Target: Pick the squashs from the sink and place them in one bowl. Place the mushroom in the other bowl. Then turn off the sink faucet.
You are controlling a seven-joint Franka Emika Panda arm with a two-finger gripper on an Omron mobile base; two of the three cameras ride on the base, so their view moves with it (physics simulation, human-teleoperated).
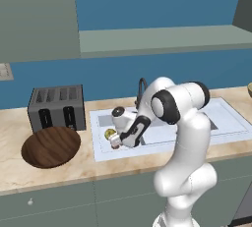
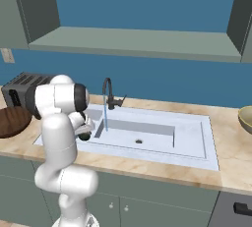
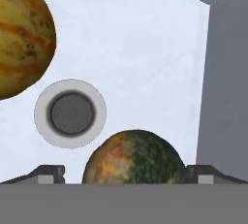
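- While the dark green squash (image 3: 135,157) lies on the pale floor of the sink (image 3: 145,48), the gripper (image 3: 124,173) hangs right over it with its jaws spread wide, one fingertip (image 3: 48,173) on each side of the squash and nothing gripped yet.
- Beside it in the same basin, across the round dark drain (image 3: 70,113), lies the yellow squash (image 3: 22,34), striped with orange; from the left base camera it shows as a yellow-green spot (image 1: 109,133) just beside the gripper (image 1: 117,142).
- As a judgement, the task is barely begun: both squashes are in the sink, so neither has gone to a bowl.
- On the counter left of the sink, in front of a grey toaster (image 1: 55,107), the wide dark wooden bowl (image 1: 50,146) looks empty.
- Far to the right, at the counter's edge, only the left part of the olive-tan bowl (image 2: 246,119) is visible; its inside can be seen in part.
- Whether the mushroom is in the sink cannot be told from these views.
- Behind the sink, the dark faucet (image 2: 108,93) pours a thin blue stream of water (image 2: 105,118), so turning it off is left to do.
- No brand, label or readable writing appears anywhere.
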